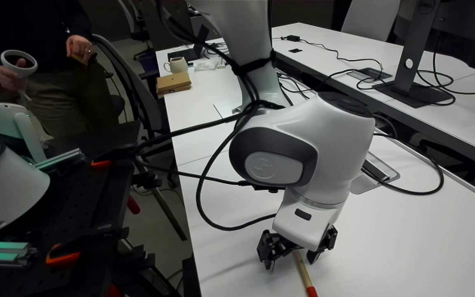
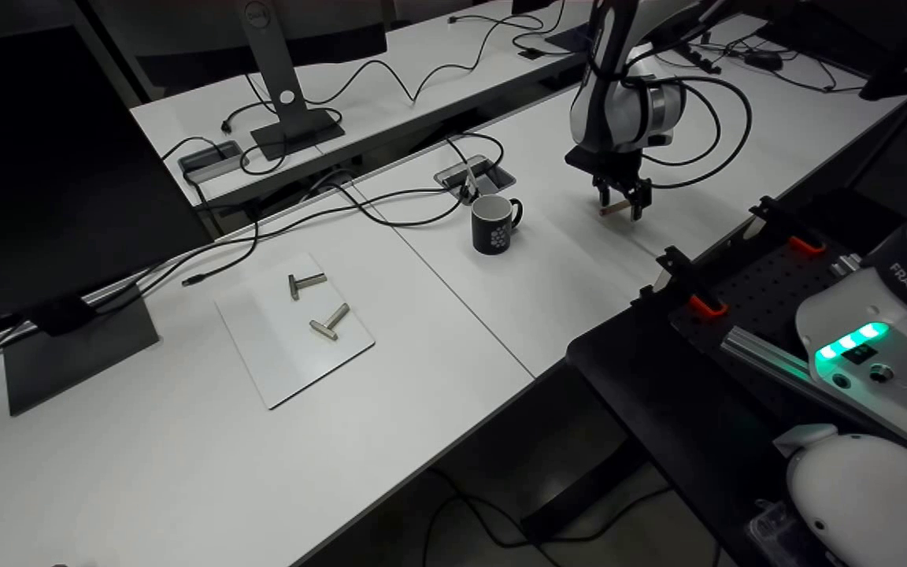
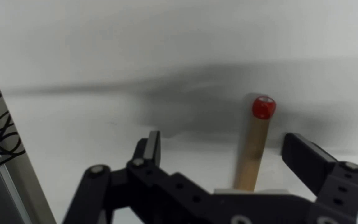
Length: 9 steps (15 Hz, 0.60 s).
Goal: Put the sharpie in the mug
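Note:
The sharpie [image 3: 256,137] is a tan pen with a red end; it lies on the white table in the wrist view. It also shows in both exterior views [image 1: 301,268] [image 2: 616,208]. My gripper [image 3: 222,137] is open around the sharpie, low over the table. The sharpie is between the fingers, apart from both and nearer the right finger in the wrist view. The gripper also shows in both exterior views [image 1: 290,264] [image 2: 620,208]. The black mug [image 2: 493,230] stands upright on the table in an exterior view, with a pale pattern and its handle toward the gripper.
A grey cable box [image 2: 475,179] with black cables [image 2: 414,223] sits behind the mug. A white board [image 2: 296,354] holds T-shaped metal pieces. A dark bench [image 2: 642,378] with another arm stands beside the table edge. A cable [image 1: 204,198] loops from my arm.

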Each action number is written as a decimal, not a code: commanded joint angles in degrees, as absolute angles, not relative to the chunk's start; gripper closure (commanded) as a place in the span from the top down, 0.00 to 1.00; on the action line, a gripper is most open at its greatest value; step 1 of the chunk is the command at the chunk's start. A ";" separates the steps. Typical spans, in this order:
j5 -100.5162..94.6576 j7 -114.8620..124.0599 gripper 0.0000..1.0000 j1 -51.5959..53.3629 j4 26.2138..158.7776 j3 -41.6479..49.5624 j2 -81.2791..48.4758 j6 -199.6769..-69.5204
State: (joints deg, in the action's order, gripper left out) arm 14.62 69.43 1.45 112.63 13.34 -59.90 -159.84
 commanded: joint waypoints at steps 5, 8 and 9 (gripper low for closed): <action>16.05 70.35 0.53 1.17 110.57 12.65 -61.81 -159.99; 16.17 70.51 0.31 1.08 110.56 12.53 -61.90 -160.07; 16.18 70.53 0.24 1.04 110.58 12.56 -61.86 -159.88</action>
State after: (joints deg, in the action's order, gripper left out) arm 14.82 70.02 1.44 112.11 13.00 -60.29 -159.63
